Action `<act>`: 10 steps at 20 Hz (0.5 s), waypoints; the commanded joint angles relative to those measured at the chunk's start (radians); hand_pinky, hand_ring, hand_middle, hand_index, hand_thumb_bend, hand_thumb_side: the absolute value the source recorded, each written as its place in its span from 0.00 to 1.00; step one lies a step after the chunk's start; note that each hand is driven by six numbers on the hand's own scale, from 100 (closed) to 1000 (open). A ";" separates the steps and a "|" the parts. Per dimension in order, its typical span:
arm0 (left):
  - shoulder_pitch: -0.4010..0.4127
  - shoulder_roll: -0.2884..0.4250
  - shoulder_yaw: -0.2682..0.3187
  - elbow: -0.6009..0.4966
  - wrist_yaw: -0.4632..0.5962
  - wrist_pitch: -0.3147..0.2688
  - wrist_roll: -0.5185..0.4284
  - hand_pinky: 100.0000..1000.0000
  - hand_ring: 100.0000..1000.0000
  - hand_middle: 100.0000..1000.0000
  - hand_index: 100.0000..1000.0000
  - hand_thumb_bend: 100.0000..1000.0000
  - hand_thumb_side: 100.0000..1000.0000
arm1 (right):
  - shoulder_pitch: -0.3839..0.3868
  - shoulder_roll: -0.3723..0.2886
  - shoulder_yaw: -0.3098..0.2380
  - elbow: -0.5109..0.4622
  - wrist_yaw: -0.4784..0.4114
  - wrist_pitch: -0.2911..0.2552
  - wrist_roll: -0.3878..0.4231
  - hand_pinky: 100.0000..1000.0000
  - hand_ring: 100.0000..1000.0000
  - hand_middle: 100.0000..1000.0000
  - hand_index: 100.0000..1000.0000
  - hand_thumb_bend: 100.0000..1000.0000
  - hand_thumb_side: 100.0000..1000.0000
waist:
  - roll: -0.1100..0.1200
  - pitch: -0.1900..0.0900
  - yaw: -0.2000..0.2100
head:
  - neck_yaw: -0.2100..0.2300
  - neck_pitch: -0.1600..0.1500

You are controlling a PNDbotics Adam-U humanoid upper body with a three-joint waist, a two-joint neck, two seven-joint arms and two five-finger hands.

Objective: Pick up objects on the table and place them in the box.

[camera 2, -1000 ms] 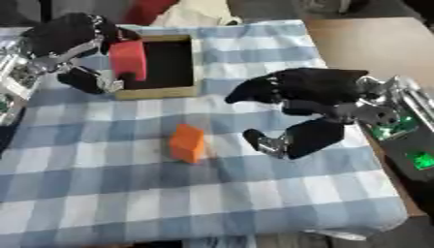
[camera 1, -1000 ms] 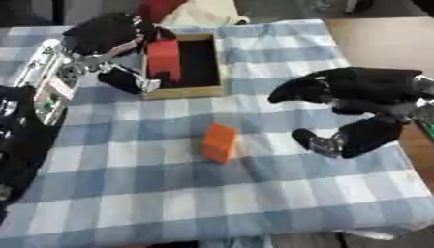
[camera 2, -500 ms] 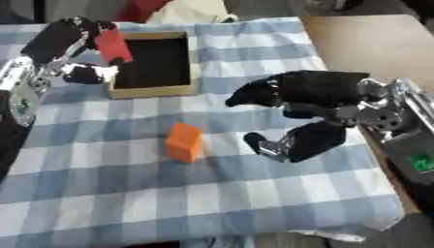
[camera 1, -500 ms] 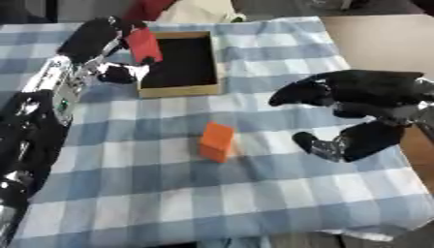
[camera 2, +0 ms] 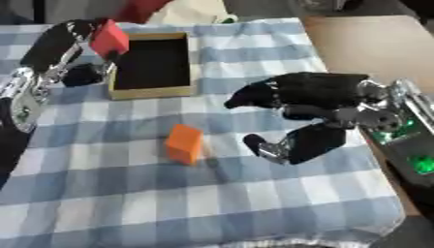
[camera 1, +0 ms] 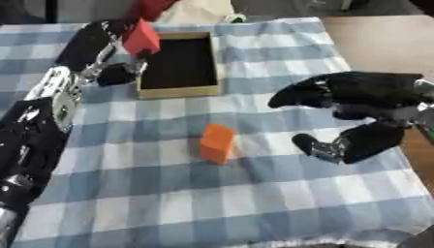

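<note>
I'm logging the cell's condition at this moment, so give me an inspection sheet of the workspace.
Surface: blue-and-white checked cloth over the table, lightly rumpled.
Job's things: orange block standing on the cloth at centre; red block held up at the box's left rim; box, dark inside, nothing seen in it.
Clutter: pale bundle beyond the far edge.
Hands: left hand pinching the red block; right hand open, fingers spread, right of the orange block.
Cables: nothing seen.
Surroundings: bare brown tabletop at right.
</note>
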 commanded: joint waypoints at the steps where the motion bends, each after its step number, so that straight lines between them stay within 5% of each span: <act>1: -0.015 0.014 -0.006 -0.006 -0.012 -0.009 -0.006 0.82 0.85 0.90 0.98 0.00 0.86 | -0.010 -0.012 -0.010 -0.015 -0.004 0.001 -0.001 0.90 0.84 0.90 1.00 0.00 0.95 | -0.001 -0.014 0.001 | 0.000 -0.003; 5: -0.017 0.015 -0.012 -0.007 -0.067 -0.009 -0.028 0.85 0.88 0.95 0.99 0.00 0.93 | -0.010 -0.012 -0.010 -0.015 -0.005 0.001 -0.001 0.90 0.84 0.90 1.00 0.00 0.95 | -0.001 -0.014 0.003 | -0.001 -0.002; 6: -0.018 0.015 -0.013 -0.010 -0.084 -0.008 -0.030 0.85 0.89 0.95 1.00 0.10 0.94 | -0.010 -0.012 -0.010 -0.015 -0.005 0.001 -0.001 0.90 0.84 0.90 1.00 0.00 0.95 | -0.001 -0.014 0.002 | -0.001 -0.002; 10: -0.023 0.014 -0.012 -0.027 -0.141 -0.001 -0.008 0.86 0.89 0.96 0.99 0.22 1.00 | -0.009 -0.012 -0.011 -0.015 -0.004 0.001 -0.001 0.90 0.84 0.90 1.00 0.00 0.95 | -0.002 -0.013 0.000 | 0.000 -0.002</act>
